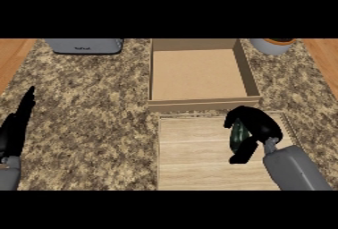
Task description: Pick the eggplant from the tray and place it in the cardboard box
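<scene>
Right forearm comes in from the lower edge at the right; its robot hand sits over the tray's upper right part, fingers curled round the eggplant. We see only a dark green sliver of it between thumb and fingers, the rest is hidden. The sliver runs roughly up-down in the head view, so we judge the long axis points toward the box, but we can't be sure from so little showing. Whether it is lifted off the tray or touching it we cannot tell.

Key relation: the box lies straight beyond the tray, its near wall just beside the tray's far edge. The box opening is up and slightly left from the right robot hand. The hand is already near that near wall, so we judge the coming move as a lift over the wall, then forward and a bit left. The wall is the edge to clear; a low carry could clip it.

Inside, the box shows a bare floor, plenty of room for the drop.

Left robot hand rests at the left edge over the bench, fingers straight, well apart from the tray. The right hand is the nearer one by far.

A grey appliance and a pot sit at the far edge, on either side of the box, out of the path.
</scene>
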`<state>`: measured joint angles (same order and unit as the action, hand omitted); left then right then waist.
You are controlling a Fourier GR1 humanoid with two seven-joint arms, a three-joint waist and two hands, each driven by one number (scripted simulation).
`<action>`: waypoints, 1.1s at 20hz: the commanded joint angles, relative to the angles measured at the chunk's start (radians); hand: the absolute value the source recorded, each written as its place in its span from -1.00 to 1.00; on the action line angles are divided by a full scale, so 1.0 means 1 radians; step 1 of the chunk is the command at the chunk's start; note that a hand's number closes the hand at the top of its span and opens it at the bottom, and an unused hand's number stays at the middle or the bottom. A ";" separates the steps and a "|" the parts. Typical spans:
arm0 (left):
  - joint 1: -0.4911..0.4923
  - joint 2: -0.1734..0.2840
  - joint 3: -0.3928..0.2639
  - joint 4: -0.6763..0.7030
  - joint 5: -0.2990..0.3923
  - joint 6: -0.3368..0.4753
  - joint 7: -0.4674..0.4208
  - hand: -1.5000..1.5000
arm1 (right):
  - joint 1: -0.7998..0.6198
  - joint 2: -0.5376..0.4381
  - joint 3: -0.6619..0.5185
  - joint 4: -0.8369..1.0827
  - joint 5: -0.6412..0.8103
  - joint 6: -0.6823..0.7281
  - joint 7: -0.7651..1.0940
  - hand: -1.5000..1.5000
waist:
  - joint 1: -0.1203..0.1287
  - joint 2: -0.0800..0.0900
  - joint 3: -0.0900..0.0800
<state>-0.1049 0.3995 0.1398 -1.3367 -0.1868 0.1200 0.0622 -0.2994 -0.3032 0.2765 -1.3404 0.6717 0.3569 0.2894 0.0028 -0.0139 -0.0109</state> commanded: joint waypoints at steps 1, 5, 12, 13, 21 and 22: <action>0.018 -0.022 0.006 -0.010 -0.019 0.013 0.007 0.00 | -0.004 0.005 -0.009 0.024 0.082 -0.065 -0.006 1.00 | 0.000 0.014 0.011; 0.019 -0.009 0.006 -0.007 -0.019 -0.006 -0.007 0.00 | 0.019 0.016 -0.036 -0.002 0.140 -0.167 0.059 1.00 | -0.004 0.012 0.011; 0.045 -0.002 0.028 -0.008 0.004 -0.014 -0.015 0.00 | 0.145 0.066 -0.106 -0.110 0.345 -0.408 0.451 1.00 | -0.028 0.002 0.009; 0.063 -0.012 0.016 -0.021 -0.011 -0.002 -0.010 0.00 | 0.164 0.082 -0.080 -0.146 0.403 -0.431 0.508 1.00 | -0.025 0.001 0.009; 0.048 -0.022 0.007 -0.023 -0.032 0.005 -0.011 0.00 | 0.134 0.015 -0.003 -0.534 0.632 -0.329 0.670 1.00 | -0.013 0.007 0.010; 0.048 -0.001 0.025 -0.056 -0.006 -0.021 0.018 0.00 | 0.170 0.030 0.069 -0.594 0.695 -0.332 0.687 1.00 | -0.012 0.004 0.010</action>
<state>-0.0673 0.3857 0.1579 -1.3546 -0.2029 0.1171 0.0599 -0.1414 -0.2595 0.2717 -1.7758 1.2456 0.0107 0.9221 -0.0158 -0.0093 -0.0019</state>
